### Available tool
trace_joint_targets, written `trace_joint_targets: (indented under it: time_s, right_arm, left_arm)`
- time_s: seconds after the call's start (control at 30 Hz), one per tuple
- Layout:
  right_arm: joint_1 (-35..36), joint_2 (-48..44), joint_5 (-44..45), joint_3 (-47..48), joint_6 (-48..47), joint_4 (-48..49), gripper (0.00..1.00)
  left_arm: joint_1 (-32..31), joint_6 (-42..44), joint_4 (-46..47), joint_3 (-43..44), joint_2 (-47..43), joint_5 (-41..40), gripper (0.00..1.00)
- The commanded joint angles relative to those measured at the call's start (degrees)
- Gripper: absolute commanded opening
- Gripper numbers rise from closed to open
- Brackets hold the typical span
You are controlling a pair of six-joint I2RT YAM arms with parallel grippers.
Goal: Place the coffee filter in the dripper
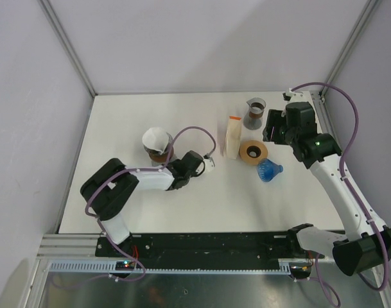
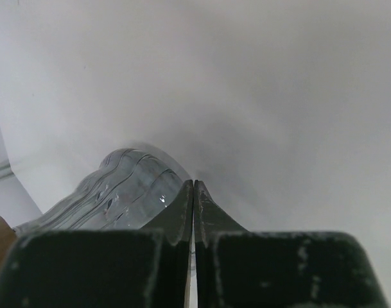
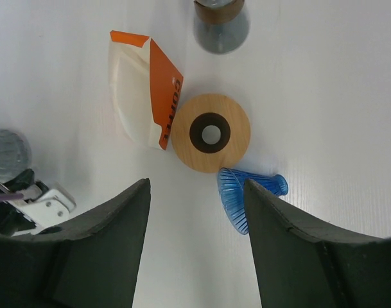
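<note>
The left arm lies folded low over the near-left part of the table (image 1: 118,115), its elbow out to the left and its forearm running right toward the middle. The left gripper (image 2: 193,186) has its jaws pressed flat together with nothing between them. The tips sit just beside the ribbed glass dripper (image 1: 159,153); whether they touch the glass cannot be told. The white filter (image 1: 155,137) sits in the mouth of that dripper, left of centre. The right arm reaches from the near-right corner up along the right edge, its wrist bent inward. The right gripper (image 3: 195,186) hangs over the table slanting down to the left, its jaws standing well apart and empty. Below it lie a wooden ring (image 3: 211,133) and a blue cone (image 3: 246,192) on its side just beside the ring. An orange-and-white packet (image 3: 140,96) touches the ring's left edge, and a grey cup (image 3: 221,29) stands farther back.
</note>
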Motion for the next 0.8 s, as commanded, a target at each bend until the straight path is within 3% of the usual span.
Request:
trace_joint_targets:
  time_s: [0.0,0.33,0.63,0.77]
  right_arm:
    - [-0.91,-1.30,0.99,0.09,-0.90,0.05,0.64]
    - [-3.44,-0.43,1.08,0.11,-1.28,-0.44,0.65]
    - [-5.62,1.99,0.49,0.11,-0.82,1.77,0.64]
    - [-6.78,2.96,-0.54,0.15,-0.99,3.65,0.65]
  left_arm:
    - [4.50,4.28,7.38,-1.64,0.37,-1.61,0.00]
    - [15.61,9.05,14.12,-0.58,3.73,-0.02,0.00]
    - [17.20,7.76,13.92,0.49,2.74,2.21,0.00]
    - [16.73,2.76,6.82,2.76,-1.12,8.09,0.04]
